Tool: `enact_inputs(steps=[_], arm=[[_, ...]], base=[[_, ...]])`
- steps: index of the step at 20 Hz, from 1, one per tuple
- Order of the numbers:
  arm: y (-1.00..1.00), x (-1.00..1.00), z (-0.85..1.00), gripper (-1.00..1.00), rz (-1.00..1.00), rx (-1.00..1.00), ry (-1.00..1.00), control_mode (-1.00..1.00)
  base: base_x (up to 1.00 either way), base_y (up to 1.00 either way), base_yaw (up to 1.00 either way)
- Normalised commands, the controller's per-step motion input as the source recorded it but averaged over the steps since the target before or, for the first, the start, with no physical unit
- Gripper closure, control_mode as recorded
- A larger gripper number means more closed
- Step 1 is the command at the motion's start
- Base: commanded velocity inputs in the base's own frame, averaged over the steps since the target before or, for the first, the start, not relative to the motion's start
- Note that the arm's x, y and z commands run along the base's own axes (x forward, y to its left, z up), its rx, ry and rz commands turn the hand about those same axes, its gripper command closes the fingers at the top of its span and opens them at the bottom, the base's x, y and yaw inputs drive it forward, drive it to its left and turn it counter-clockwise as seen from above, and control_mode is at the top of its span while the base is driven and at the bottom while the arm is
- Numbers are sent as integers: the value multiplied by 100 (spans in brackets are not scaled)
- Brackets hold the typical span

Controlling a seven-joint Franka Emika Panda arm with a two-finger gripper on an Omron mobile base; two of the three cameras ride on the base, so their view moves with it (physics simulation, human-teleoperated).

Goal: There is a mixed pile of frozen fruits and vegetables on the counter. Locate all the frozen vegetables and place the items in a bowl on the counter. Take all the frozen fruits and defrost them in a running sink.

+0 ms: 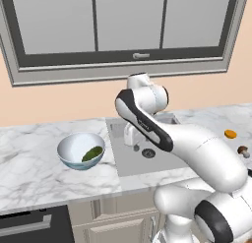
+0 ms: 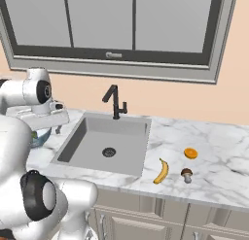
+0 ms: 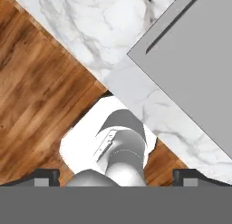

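Observation:
The pale bowl (image 1: 74, 147) stands on the white marble counter (image 1: 29, 163) left of the sink (image 1: 129, 163), and a dark green vegetable (image 1: 92, 153) lies in it. The arm partly hides the bowl (image 2: 40, 136) in the right base view. Right of the sink (image 2: 92, 142) lie a yellow banana (image 2: 161, 171), a brown-capped mushroom (image 2: 186, 174) and a small orange fruit (image 2: 190, 153). The orange fruit (image 1: 230, 134) and mushroom (image 1: 242, 150) also lie at the right edge of the left base view. My gripper (image 1: 131, 143) hangs open and empty over the sink's left side, between bowl and basin, with its fingertips (image 3: 45, 175) wide apart.
A tall black faucet (image 2: 115, 102) rises behind the sink, and a round dark drain (image 2: 109, 152) sits in the basin floor. A window runs along the wall behind. Beige cabinets and a wooden floor (image 3: 36, 96) lie below the counter's front edge.

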Motion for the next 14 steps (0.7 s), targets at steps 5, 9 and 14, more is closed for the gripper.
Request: enact_inputs(steps=[5,9,14], arm=[[-91,-56,-29,-100,-48,-1,0,-100],[-99,-7,-36,-100,-42,-2,1,-100],[-92,-13,-12,-100,-50,-3,0,-100]], base=[[0,0,0],[0,0,0],[0,0,0]])
